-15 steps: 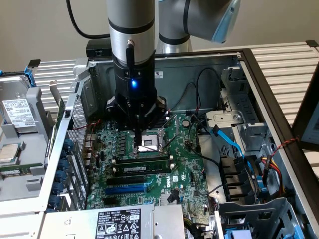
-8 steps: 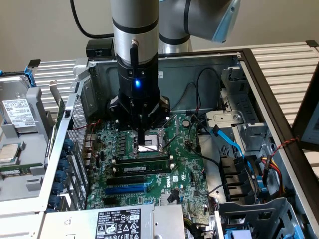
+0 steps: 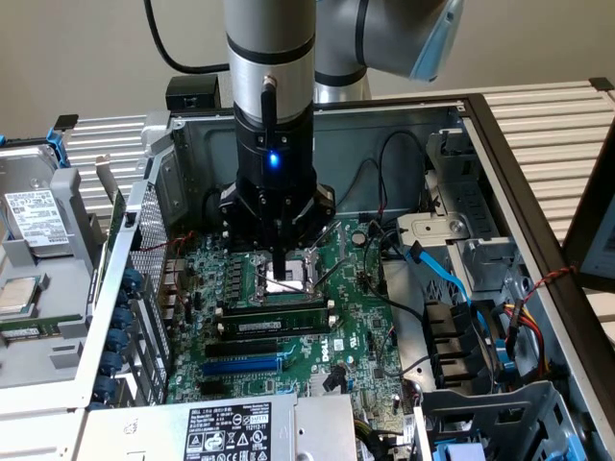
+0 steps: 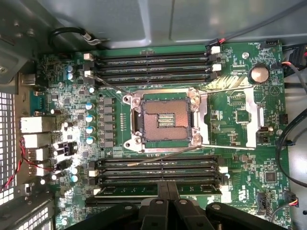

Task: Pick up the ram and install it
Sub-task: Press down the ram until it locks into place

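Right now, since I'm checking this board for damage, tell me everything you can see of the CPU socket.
The CPU socket lies flat in the middle of the green motherboard. It is square and empty, with a coppery contact field inside a dark rim and a silvery metal frame with a fastener at each corner. Thin wire levers run beside it. Black memory slots flank it on two sides. In the exterior view the end effector hangs over it, and contact cannot be judged.
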`<state>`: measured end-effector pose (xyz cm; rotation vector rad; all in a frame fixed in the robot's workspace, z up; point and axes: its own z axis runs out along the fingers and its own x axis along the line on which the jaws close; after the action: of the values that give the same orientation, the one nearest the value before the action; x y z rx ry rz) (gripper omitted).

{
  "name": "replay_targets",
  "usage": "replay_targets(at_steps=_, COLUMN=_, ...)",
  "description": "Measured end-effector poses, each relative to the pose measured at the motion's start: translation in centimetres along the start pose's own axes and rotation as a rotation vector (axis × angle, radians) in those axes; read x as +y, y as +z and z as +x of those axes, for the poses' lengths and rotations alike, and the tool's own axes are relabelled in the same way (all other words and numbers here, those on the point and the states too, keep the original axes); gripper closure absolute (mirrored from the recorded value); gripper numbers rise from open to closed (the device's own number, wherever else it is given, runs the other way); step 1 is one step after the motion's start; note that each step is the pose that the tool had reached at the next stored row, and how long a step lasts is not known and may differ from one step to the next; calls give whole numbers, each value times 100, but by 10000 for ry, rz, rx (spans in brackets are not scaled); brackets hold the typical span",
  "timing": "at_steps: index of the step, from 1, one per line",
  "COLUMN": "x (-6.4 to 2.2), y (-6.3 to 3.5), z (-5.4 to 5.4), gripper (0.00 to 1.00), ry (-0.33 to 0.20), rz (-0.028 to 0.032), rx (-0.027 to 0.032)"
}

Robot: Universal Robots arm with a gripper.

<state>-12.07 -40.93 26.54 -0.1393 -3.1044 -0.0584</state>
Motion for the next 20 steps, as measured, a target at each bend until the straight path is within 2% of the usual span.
replay_targets(at_steps=5, x=-56, y=-30, z=-37, gripper=90, ry=15, rz=2, rx=0)
replay_targets(at_steps=13, x=-138, y=-46, z=-172, gripper=90, ry=15, rz=1, rx=0)
replay_targets(at_steps=17, x=-140, y=-49, z=-261, gripper=90, ry=15, rz=1, rx=0)
replay_targets(at_steps=20, x=-139, y=-50, z=-279, gripper=90, ry=15, rz=1, rx=-3)
